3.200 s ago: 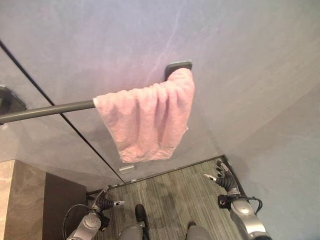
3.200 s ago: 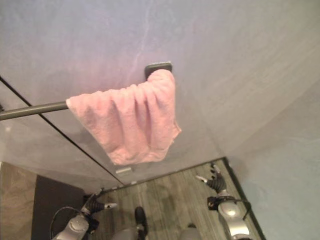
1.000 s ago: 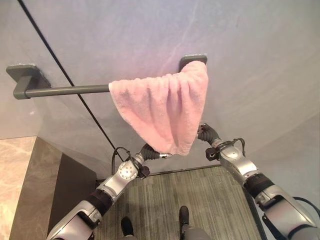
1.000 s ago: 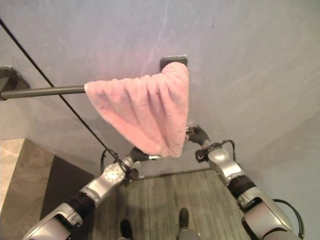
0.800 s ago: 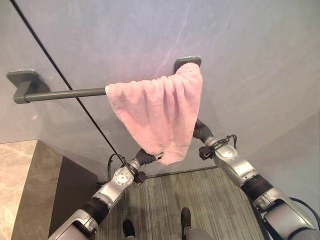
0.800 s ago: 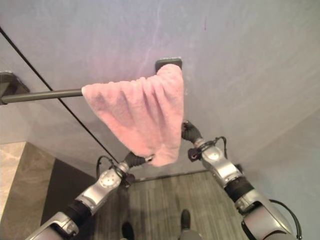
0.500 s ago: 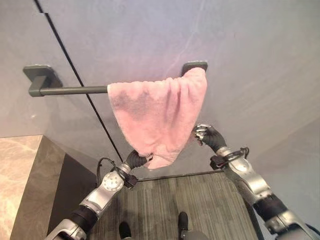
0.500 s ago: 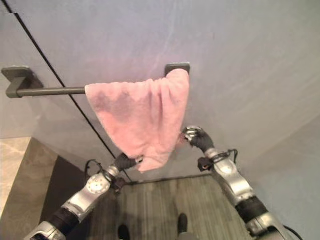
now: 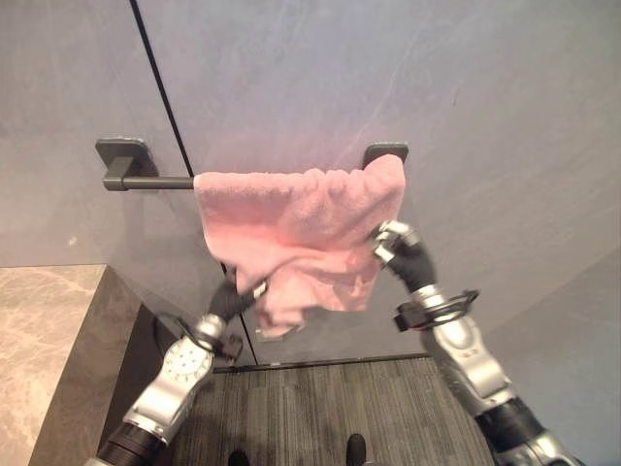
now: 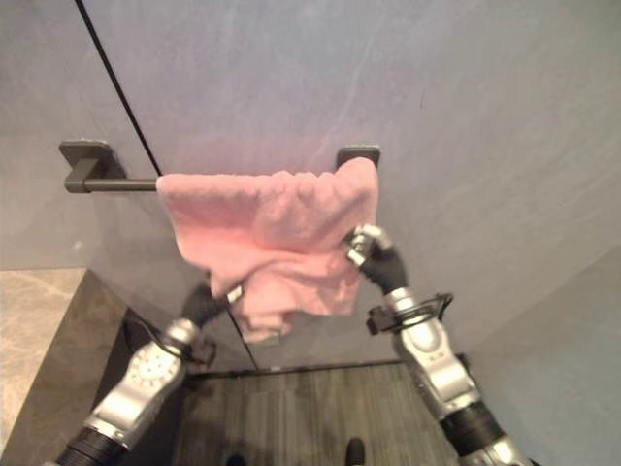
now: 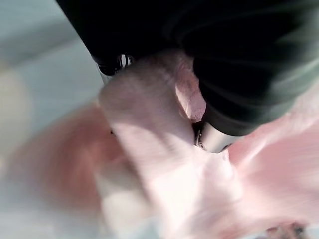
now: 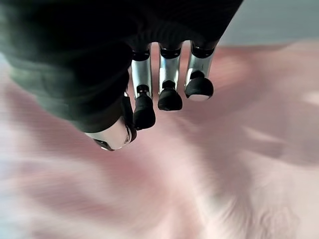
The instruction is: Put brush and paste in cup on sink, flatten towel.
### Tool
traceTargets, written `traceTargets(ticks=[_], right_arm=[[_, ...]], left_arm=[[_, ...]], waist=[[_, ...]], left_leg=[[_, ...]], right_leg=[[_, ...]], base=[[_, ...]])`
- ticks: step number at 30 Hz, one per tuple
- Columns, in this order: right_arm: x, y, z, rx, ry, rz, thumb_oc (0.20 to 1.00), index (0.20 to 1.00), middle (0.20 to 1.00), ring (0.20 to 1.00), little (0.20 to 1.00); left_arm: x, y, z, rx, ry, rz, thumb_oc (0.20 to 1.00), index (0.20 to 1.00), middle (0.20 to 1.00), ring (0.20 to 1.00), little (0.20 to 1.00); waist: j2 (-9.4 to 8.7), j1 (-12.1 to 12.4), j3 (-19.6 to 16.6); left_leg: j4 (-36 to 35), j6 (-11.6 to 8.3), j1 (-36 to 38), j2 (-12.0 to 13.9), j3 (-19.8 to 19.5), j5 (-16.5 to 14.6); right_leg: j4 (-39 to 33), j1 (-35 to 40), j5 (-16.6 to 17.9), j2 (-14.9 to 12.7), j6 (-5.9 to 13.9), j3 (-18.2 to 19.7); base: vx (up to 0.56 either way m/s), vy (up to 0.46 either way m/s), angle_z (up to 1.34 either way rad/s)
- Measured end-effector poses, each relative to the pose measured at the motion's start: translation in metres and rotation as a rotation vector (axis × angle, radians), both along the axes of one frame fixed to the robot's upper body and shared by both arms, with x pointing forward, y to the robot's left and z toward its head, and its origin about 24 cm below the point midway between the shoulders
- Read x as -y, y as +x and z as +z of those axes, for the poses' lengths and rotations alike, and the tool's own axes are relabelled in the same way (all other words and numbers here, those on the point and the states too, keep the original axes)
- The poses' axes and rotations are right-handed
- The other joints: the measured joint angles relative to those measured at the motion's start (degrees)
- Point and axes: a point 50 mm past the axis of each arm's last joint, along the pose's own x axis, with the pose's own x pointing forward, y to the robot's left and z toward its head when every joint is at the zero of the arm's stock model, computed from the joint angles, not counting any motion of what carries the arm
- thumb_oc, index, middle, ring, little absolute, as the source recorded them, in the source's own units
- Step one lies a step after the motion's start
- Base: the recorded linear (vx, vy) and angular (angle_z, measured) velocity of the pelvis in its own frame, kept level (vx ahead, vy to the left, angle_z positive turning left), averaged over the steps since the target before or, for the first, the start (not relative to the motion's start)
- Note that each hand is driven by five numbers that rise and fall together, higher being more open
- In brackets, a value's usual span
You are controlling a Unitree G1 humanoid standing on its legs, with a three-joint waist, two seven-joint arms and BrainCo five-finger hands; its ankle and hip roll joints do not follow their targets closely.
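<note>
1 pink towel [image 9: 301, 228] hangs bunched on 1 dark wall rail [image 9: 146, 182], toward its 3 o'clock end by 1 of 2 brackets [image 9: 385, 152]. Left hand [image 9: 236, 294] at towel's 7 o'clock corner, fingers pinching a fold of cloth per wrist view. Right hand [image 9: 391, 243] at towel's 3 o'clock edge, fingers [image 12: 170, 84] curled, dark tips near cloth; can't tell if gripping.
</note>
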Motion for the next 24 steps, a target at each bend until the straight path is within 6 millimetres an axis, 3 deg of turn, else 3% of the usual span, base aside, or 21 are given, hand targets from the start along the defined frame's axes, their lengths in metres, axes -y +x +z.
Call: traceTargets(ticks=[2,3,8,11,16,20,22,24], right_arm=[[-0.005,0.001,-0.007,-0.041,-0.050,0.010,0.200,0.200,0.200,0.200,0.200],[-0.010,-0.001,-0.002,-0.020,-0.030,0.024,0.200,0.200,0.200,0.200,0.200],[-0.034,-0.017,0.072,0.274,0.147,0.173,0.200,0.200,0.200,0.200,0.200],[-0.037,-0.021,0.090,0.352,0.192,0.202,0.200,0.200,0.200,0.200,0.200],[-0.036,-0.036,0.103,0.395,0.282,0.243,0.200,0.200,0.200,0.200,0.200],[-0.030,-0.043,0.108,0.432,0.272,0.262,0.200,0.200,0.200,0.200,0.200],[-0.026,-0.044,0.100,0.406,0.263,0.246,0.200,0.200,0.200,0.200,0.200],[-0.026,-0.038,0.076,0.354,0.079,0.218,0.200,0.200,0.200,0.200,0.200]], left_arm=[[0.004,0.000,0.005,0.020,-0.019,-0.012,0.200,0.200,0.200,0.200,0.200],[0.005,-0.002,0.012,0.049,-0.037,-0.013,0.200,0.200,0.200,0.200,0.200],[0.009,-0.009,0.084,0.340,-0.198,-0.029,0.200,0.200,0.200,0.200,0.200],[0.012,-0.009,0.098,0.410,-0.218,-0.051,0.200,0.200,0.200,0.200,0.200],[0.013,-0.018,0.125,0.521,-0.323,-0.056,0.200,0.200,0.200,0.200,0.200],[0.009,-0.020,0.124,0.530,-0.352,-0.023,0.200,0.200,0.200,0.200,0.200],[0.001,-0.019,0.106,0.489,-0.378,0.067,0.200,0.200,0.200,0.200,0.200],[-0.013,-0.015,0.046,0.297,-0.376,0.285,0.200,0.200,0.200,0.200,0.200]], waist=[[0.09,0.95,0.11],[0.17,1.57,0.22],[0.41,3.46,0.72],[-0.10,3.92,0.92],[-0.88,3.67,2.35],[-0.87,3.26,2.38],[-0.83,3.03,2.36],[-0.94,2.65,2.53]], left_leg=[[0.00,0.07,-0.44,-0.05,-0.59,0.17],[0.01,0.07,-0.45,-0.06,-0.69,0.20],[0.06,-0.12,-0.35,-0.24,-1.60,0.29],[0.22,-0.09,-0.35,-0.29,-2.19,0.23],[0.22,-0.09,-0.38,-0.38,-2.18,0.22],[0.23,-0.10,-0.33,-0.43,-1.92,0.14],[0.23,-0.13,-0.19,-0.41,-1.84,0.11],[0.23,-0.12,-0.06,-0.39,-1.81,0.11]], right_leg=[[-0.07,-0.04,-0.06,-0.09,0.10,-0.53],[-0.16,0.00,-0.06,-0.09,0.11,-0.57],[-0.01,0.81,-0.42,-0.31,0.53,-1.51],[0.03,1.36,-0.58,-0.43,0.57,-2.39],[0.05,1.31,-0.57,-0.54,0.57,-2.41],[0.06,1.21,-0.65,-0.49,0.51,-2.31],[0.06,1.29,-0.69,-0.49,0.51,-2.28],[0.06,1.44,-0.69,-0.44,0.52,-2.32]], base=[[-0.03,0.009,0.18],[-0.01,-0.008,0.10],[-0.01,-0.004,0.09],[0.00,-0.004,0.15],[0.00,0.000,0.00],[0.01,0.006,-0.02],[0.00,0.000,0.00],[0.00,0.000,0.00]])
